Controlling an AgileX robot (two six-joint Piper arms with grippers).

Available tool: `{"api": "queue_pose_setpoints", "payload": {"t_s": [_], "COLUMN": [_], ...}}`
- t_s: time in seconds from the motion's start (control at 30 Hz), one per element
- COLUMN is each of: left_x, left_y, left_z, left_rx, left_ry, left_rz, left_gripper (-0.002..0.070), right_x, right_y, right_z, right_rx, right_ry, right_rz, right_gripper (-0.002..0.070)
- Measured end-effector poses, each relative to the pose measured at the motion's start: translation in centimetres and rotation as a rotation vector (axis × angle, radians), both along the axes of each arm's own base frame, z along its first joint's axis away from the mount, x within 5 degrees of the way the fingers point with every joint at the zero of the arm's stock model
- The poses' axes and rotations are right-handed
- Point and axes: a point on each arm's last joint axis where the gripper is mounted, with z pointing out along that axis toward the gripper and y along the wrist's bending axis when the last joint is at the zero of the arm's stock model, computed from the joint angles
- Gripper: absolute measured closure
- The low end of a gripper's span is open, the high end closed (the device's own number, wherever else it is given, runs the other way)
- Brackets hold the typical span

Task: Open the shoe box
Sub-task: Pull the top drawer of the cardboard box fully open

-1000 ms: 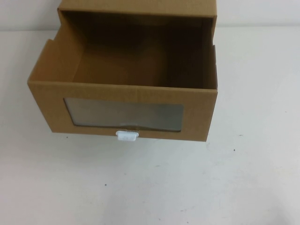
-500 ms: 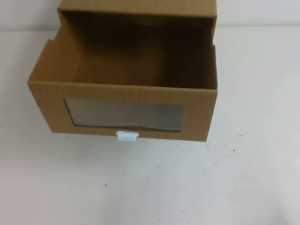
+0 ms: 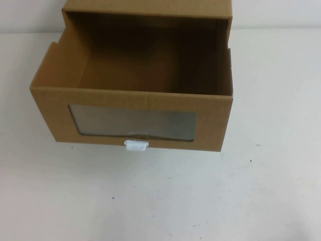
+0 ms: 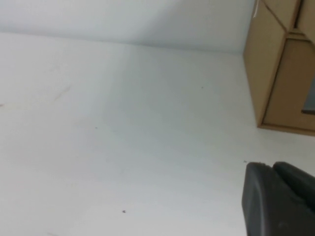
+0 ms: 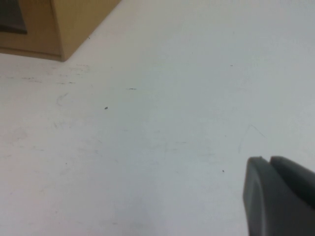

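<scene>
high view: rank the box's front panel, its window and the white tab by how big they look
1. front panel
2. window
3. white tab, far smallest
Off this view, left gripper and right gripper sit over the table near the box.

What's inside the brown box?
Nothing shows in the pulled-out drawer, only bare cardboard. Its back end is hidden under the sleeve. The left gripper and right gripper, both shut, hover over the table beside it.

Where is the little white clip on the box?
In the high view the white clip sits mid-front on the shoe box, just under its window. The left pincer and right pincer hover over the table, left and right of the box.
</scene>
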Motion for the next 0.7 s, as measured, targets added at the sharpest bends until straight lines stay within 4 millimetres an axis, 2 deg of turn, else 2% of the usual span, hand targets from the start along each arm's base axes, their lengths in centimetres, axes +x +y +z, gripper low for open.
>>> {"api": "queue_pose_setpoints", "payload": {"t_s": [0.4, 0.7], "left_x": [-0.3, -0.3], "left_y": [-0.2, -0.1], "left_z": [-1.4, -1.4], "left_rx": [0.06, 0.044], "left_ry": [0.152, 0.163], "left_rz": [-0.079, -0.073], "left_gripper": [0.068, 0.068], "right_x": [0.0, 0.0], "right_y": [0.0, 0.0], "right_z": [0.0, 0.0], "right_rx": [0.0, 0.0], "right_ry": [0.0, 0.0], "right_rz": [0.0, 0.0], "right_gripper": [0.0694, 0.0694]}}
